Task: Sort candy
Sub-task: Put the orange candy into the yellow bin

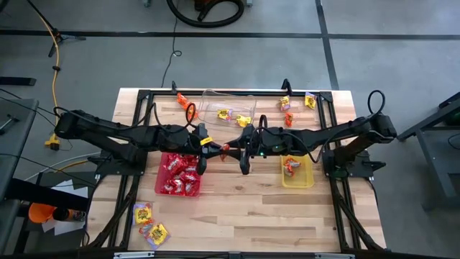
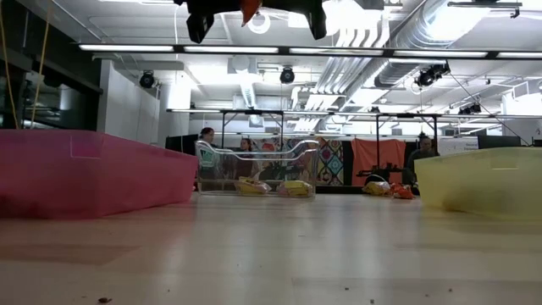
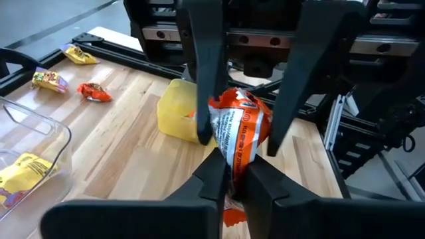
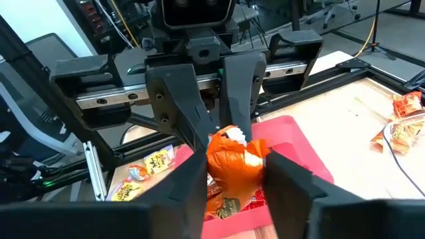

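Mid-frame in the high view, my left gripper (image 3: 232,178) is clenched on an orange candy (image 3: 238,129); my right gripper (image 4: 234,174) straddles the same packet, fingers on either side (not clearly pinching yet); this looks like a handover held above the table; next, I judge, right closes, left releases, then it goes to the yellow tray (image 1: 297,178) at right of centre.

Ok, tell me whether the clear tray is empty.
Not empty: the clear tray holds two yellow candies, also visible through its wall in the low view.
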